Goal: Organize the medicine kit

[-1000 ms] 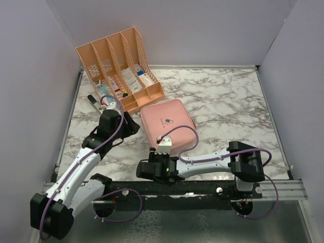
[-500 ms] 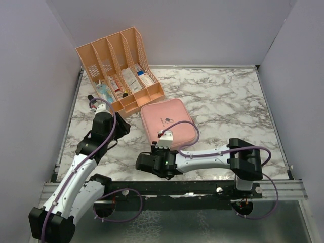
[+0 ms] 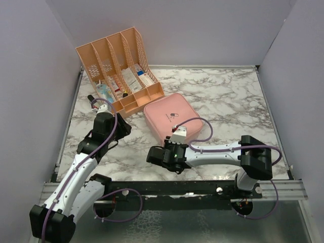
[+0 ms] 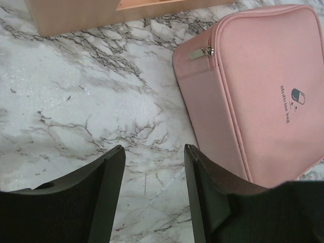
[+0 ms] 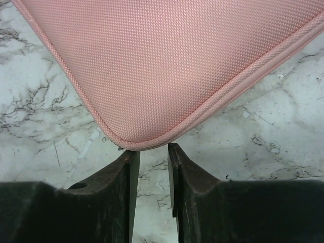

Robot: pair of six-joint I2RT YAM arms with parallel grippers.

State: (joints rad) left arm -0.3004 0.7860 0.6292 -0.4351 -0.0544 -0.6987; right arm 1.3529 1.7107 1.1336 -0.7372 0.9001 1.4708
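Flat pink rounded-square medicine kit, closed, pill logo facing up, lying on the marble table

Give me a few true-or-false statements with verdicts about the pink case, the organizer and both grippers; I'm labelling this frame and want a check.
1. The medicine kit lies closed. True.
2. The left gripper holds the kit. False: it is open over the bare table beside the kit.
3. The organizer is empty. False: boxes stand in its slots.
4. The right gripper is at a corner of the kit. True.
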